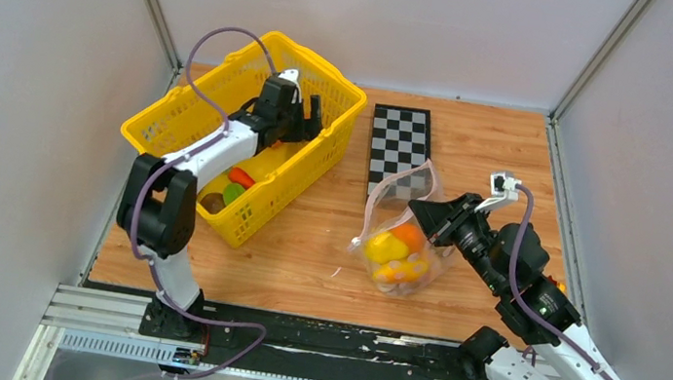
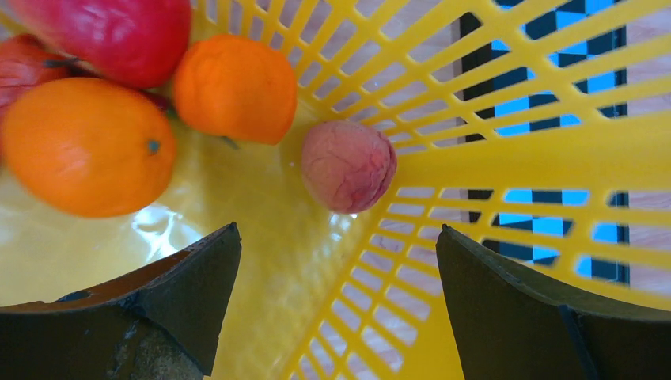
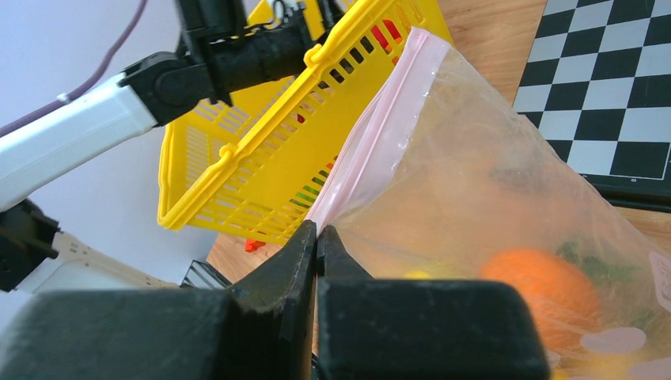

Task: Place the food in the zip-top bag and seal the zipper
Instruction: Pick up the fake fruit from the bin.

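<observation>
The zip-top bag point(image 1: 401, 246) lies mid-table holding yellow point(image 1: 386, 248) and orange food point(image 1: 408, 236). My right gripper point(image 1: 425, 210) is shut on the bag's pink zipper point(image 1: 400, 177) at its right end and holds the mouth up. The right wrist view shows the jaws point(image 3: 317, 229) closed on the zipper strip point(image 3: 388, 127), with an orange piece point(image 3: 542, 289) inside the bag point(image 3: 475, 158). My left gripper point(image 1: 299, 107) is open and empty, down inside the yellow basket. In its wrist view the gripper point(image 2: 339, 229) hovers just short of a pinkish round piece point(image 2: 348, 165).
The yellow basket point(image 1: 151, 116) stands at the back left and still holds an orange point(image 2: 87, 146), an orange piece point(image 2: 236, 87) and a red piece point(image 2: 119, 36). A checkerboard point(image 1: 399, 144) lies behind the bag. Grey walls enclose the table.
</observation>
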